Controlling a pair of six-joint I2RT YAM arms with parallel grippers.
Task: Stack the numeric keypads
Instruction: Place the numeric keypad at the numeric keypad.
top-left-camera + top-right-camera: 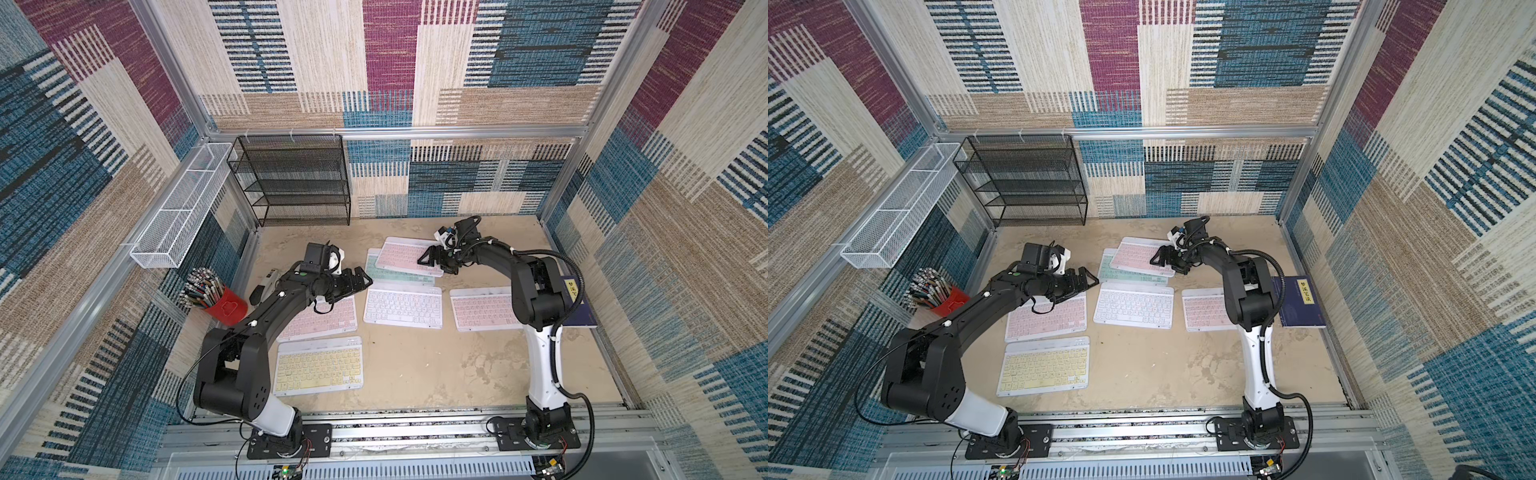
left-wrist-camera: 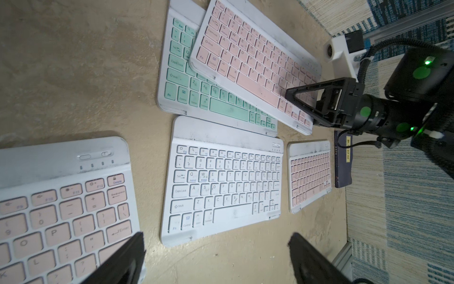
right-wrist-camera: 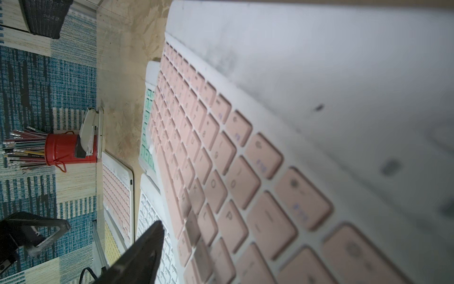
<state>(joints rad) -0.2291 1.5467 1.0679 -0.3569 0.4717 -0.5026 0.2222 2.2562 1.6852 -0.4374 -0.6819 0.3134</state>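
At the back centre a pink keypad [image 1: 409, 255] lies askew on a mint keypad [image 1: 384, 272]. A white keypad [image 1: 403, 307], a second pink one [image 1: 482, 309], a third pink one [image 1: 322, 322] and a yellow one [image 1: 318, 365] lie flat and separate. My right gripper [image 1: 434, 262] is open with the stacked pink keypad's [image 3: 221, 172] right end between its spread jaws. Only one of its fingers [image 3: 147, 246] shows in the right wrist view. My left gripper [image 2: 216, 237] is open and empty, over bare table between the left pink keypad [image 2: 61, 209] and the white keypad [image 2: 221, 182].
A black mesh shelf [image 1: 291, 178] stands at the back left and a white mesh basket [image 1: 183, 208] hangs on the left wall. A red cup of pencils [image 1: 220, 305] and a stapler [image 1: 264, 286] sit at the left. A dark blue book [image 1: 577, 307] lies at the right.
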